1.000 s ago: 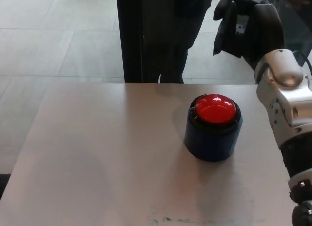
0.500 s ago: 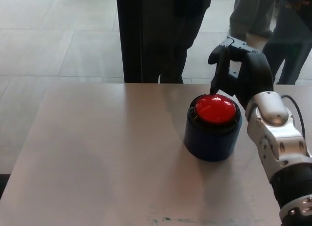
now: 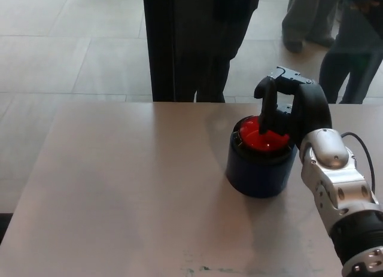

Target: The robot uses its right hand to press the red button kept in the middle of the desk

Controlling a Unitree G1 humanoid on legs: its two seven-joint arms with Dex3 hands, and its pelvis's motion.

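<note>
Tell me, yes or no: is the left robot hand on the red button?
No; only the right robot hand is on the red button.

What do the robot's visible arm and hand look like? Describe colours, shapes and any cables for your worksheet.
Only the right arm shows. The right hand is black, with thick blocky fingers. The forearm is a silver-grey, rounded casing with small dark holes, turning black lower down. A thin black cable loops along its outer side.
</note>
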